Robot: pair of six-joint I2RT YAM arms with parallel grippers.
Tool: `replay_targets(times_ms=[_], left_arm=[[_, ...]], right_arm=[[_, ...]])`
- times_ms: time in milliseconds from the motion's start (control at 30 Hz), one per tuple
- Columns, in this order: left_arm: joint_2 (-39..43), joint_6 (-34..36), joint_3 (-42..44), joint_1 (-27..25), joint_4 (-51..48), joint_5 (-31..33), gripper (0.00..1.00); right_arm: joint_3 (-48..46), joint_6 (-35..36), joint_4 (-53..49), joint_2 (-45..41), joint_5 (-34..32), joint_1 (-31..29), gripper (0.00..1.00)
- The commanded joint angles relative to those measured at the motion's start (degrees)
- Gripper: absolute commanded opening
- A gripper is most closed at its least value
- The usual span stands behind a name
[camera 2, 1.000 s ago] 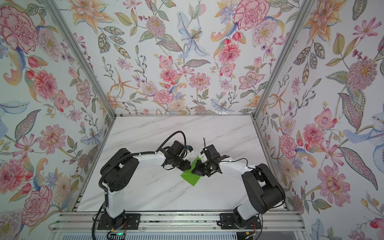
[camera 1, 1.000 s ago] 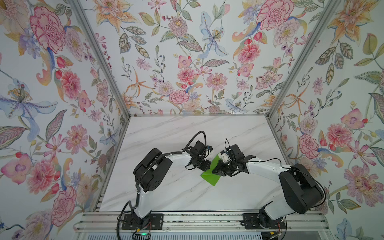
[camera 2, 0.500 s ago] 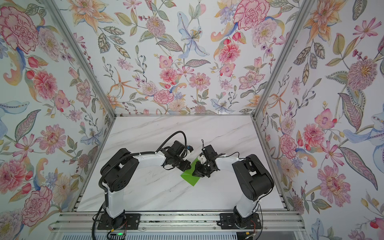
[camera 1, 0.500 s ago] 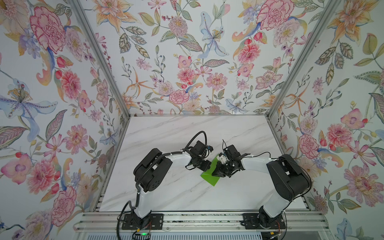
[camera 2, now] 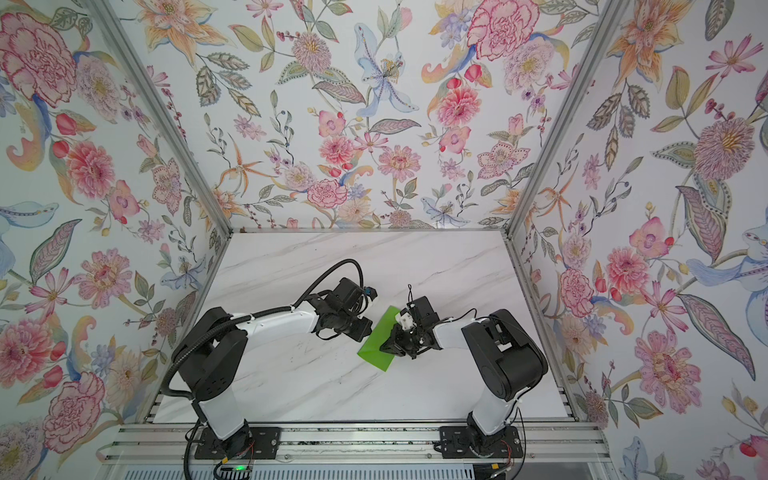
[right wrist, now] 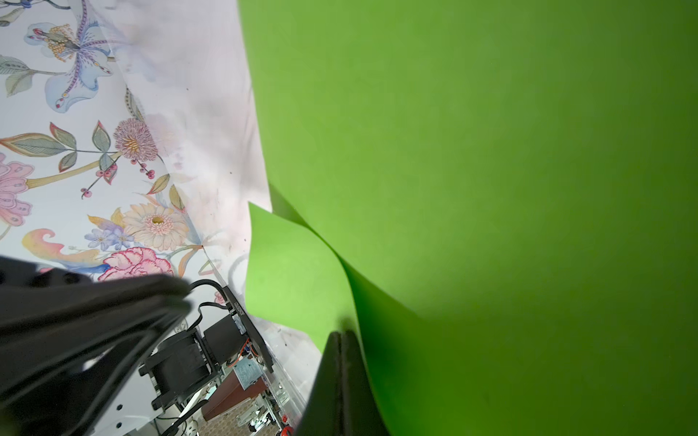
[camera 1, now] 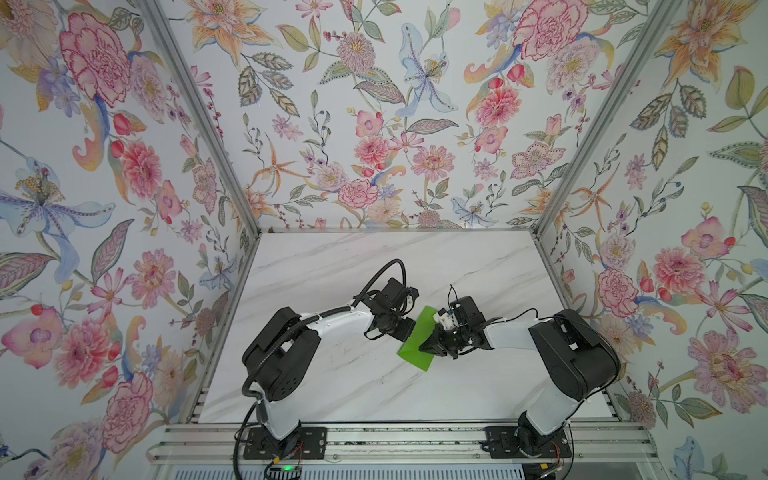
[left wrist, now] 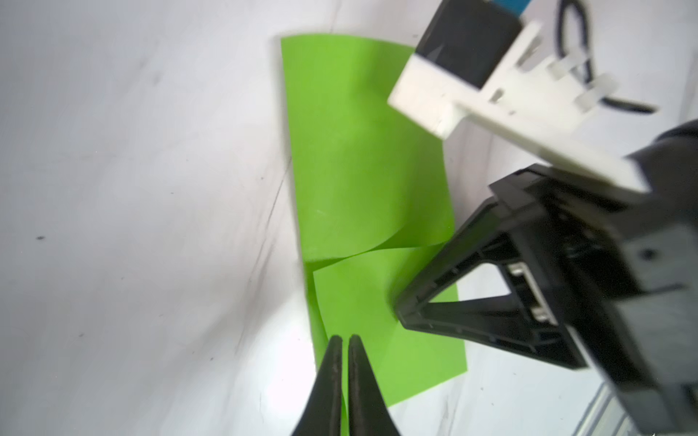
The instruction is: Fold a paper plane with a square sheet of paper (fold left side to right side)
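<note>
One white marble table (camera 1: 332,270), three flowery walls (camera 1: 374,124) around it. Two arms, two grippers, one sheet.

At the left of both top views, one black-and-white arm (camera 1: 340,322) (camera 2: 282,324), reaching in toward the middle. At its end, the left gripper (camera 1: 406,331) (camera 2: 366,328) (left wrist: 345,339), right at the left edge of the square sheet of paper (camera 1: 412,355) (camera 2: 374,357) (left wrist: 359,151) (right wrist: 491,151). In the left wrist view, two black fingers (left wrist: 332,377) almost together low in the frame, only a thin slit between, hanging above the green sheet.

Just one sheet, bright green, lying slanted in the middle of the table, folded over, with loose layers curling up on top.

Right of it, the right gripper (camera 1: 422,345) (camera 2: 383,347) (left wrist: 400,313) (right wrist: 340,336), clenched tight, tip touching the top layer. Gripping paper or only pushing on it: cannot tell. In the right wrist view, green filling the whole right half of the frame.
</note>
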State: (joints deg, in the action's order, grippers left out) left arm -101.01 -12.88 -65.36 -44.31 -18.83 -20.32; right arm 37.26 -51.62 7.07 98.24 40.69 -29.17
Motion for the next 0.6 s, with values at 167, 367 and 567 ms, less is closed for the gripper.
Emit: replay_targets(times_ms=[167,367,567], left_arm=[[3.45,-13.73,6.67,-3.39,4.78,0.32,0.11],[0.1,-18.56,8.23,-4.84,8.28,2.36,0.1],[-1.63,-18.68,8.76,-4.96,9.75,3.82,0.09]], right_arm=[[-4.17,-8.36,2.51,2.71,-6.49,-1.94,0.04],[-3.25,-7.7,1.25,2.95,-7.2,-3.77,0.04],[-2.72,-6.79,-0.4,2.58,-7.5,-4.1,0.03]])
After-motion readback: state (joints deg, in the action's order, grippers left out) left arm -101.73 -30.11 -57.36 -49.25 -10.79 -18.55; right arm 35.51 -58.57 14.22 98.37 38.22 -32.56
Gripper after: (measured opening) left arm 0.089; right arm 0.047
